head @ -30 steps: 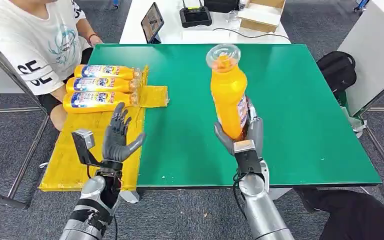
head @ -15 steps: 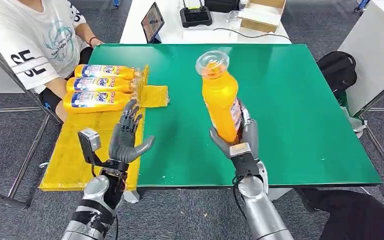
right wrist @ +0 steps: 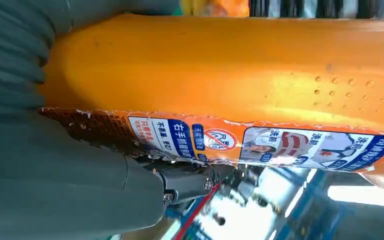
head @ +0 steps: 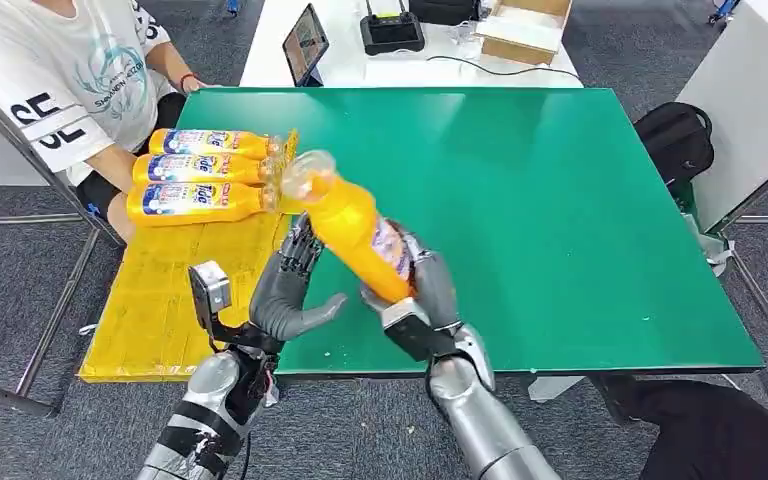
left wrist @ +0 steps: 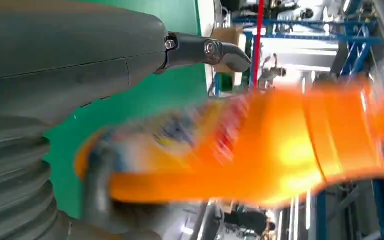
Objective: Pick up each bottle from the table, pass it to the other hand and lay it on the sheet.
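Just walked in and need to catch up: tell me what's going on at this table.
The robot's right hand grips an orange plastic detergent bottle, tilted with its clear cap toward the left hand, which is open beside the bottle's body, not yet gripping it. Three matching orange bottles lie side by side on the yellow sheet at the green table edge. A person in a white T-shirt sits beside them.

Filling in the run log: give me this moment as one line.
stage: handover | right hand: holds orange bottle, tilted toward left hand | left hand: open beside bottle | yellow sheet: three bottles laid
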### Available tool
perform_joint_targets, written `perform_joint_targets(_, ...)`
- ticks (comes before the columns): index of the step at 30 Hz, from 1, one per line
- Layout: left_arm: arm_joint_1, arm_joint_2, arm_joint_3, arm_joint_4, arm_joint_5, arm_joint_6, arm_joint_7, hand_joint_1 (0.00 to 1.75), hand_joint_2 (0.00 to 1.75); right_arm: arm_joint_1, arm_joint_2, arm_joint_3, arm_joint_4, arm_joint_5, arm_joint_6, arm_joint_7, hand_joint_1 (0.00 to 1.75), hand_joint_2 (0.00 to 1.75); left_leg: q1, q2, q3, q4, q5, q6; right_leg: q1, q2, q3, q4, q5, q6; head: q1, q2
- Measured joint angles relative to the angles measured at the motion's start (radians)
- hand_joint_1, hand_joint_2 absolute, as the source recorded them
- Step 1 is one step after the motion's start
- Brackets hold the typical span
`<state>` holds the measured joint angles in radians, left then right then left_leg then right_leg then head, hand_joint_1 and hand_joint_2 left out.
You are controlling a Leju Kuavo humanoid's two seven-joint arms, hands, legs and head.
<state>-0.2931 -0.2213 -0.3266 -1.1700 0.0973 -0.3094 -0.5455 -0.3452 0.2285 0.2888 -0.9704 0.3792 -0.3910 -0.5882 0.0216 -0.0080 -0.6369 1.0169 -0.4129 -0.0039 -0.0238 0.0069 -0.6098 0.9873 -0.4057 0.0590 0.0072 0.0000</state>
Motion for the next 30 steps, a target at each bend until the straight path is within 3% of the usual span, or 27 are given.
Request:
perform_joint_targets(15, -0.007, 0.0, -0.021, 0.019, 0.036, -0.014, 0.032, 0.0, 1.75, -0.042, 0.057, 0.12, 0.177, 0.137, -0.04, 0.032, 1.75, 1.75, 0.0, 0.0, 0.0, 0.0, 0.0, 0.0, 0.0, 0.0, -0.001, 0.0, 0.0, 0.0, 0.0, 0.0)
perform_joint_targets(26, -0.007, 0.0, 0.005, 0.06, 0.103, -0.014, 0.072, 0.0, 1.75, -0.058, 0.072, 0.168, 0.262, 0.151, -0.05, 0.038, 1.75, 1.75, 0.0, 0.001, 0.0, 0.0, 0.0, 0.0, 0.0, 0.0, -0.001, 0.0, 0.0, 0.0, 0.0, 0.0)
perform_joint_targets(27, -0.007, 0.0, 0.007, 0.061, 0.108, -0.014, 0.075, 0.09, 1.75, -0.059, 0.072, 0.168, 0.267, 0.15, -0.05, 0.039, 1.75, 1.75, 0.0, 0.001, 0.0, 0.0, 0.0, 0.0, 0.0, 0.0, -0.002, 0.0, 0.0, 0.0, 0.0, 0.0)
perform_joint_targets(29, -0.007, 0.0, 0.008, 0.066, 0.12, -0.015, 0.077, 0.09, 1.75, -0.063, 0.074, 0.17, 0.275, 0.149, -0.049, 0.04, 1.75, 1.75, 0.0, 0.001, 0.0, 0.0, 0.0, 0.0, 0.0, 0.0, -0.002, 0.0, 0.0, 0.0, 0.0, 0.0)
perform_joint_targets(30, -0.007, 0.0, 0.009, 0.068, 0.129, -0.016, 0.077, 1.05, 1.75, -0.065, 0.074, 0.173, 0.28, 0.146, -0.049, 0.04, 1.75, 1.75, 0.0, 0.001, 0.0, 0.0, 0.0, 0.0, 0.0, 0.0, -0.002, 0.0, 0.0, 0.0, 0.0, 0.0)
